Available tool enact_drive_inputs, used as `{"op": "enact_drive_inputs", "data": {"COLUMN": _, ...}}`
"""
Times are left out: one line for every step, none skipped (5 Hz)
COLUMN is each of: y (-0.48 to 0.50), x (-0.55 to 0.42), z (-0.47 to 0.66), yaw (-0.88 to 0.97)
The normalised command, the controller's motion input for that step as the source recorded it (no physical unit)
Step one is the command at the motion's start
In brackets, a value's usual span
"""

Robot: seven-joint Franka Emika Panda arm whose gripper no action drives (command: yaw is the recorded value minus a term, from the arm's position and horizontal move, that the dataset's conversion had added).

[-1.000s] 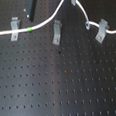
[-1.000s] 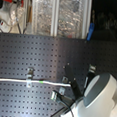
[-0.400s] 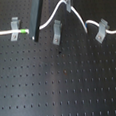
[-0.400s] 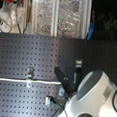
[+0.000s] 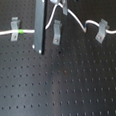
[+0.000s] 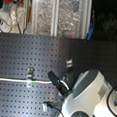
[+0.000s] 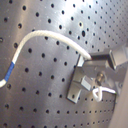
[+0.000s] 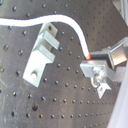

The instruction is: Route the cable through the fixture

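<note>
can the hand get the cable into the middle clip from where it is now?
Probably yes. The hand grips the cable beside the fixture, and in the second wrist view nothing lies between them; the forked top looks unobstructed.

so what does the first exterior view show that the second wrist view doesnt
Only the first exterior view shows three grey clips: one beside the cable's green band, the slim fixture, and a slanted clip. Only the second wrist view shows the pincer close up, gripping the cable partway along its length. Both show the white cable over the black perforated board.
</note>
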Motion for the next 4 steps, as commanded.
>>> {"op": "enact_drive_inputs", "data": {"y": 0.033, "x": -0.160, "z": 0.17, "yaw": -0.93}}
{"op": "enact_drive_inputs", "data": {"y": 0.015, "x": -0.147, "z": 0.17, "yaw": -0.94}}
{"op": "enact_drive_inputs", "data": {"y": -0.024, "x": -0.165, "z": 0.16, "yaw": -0.90}}
{"op": "enact_drive_inputs", "data": {"y": 0.000, "x": 0.000, "z": 0.00, "yaw": -0.02}}
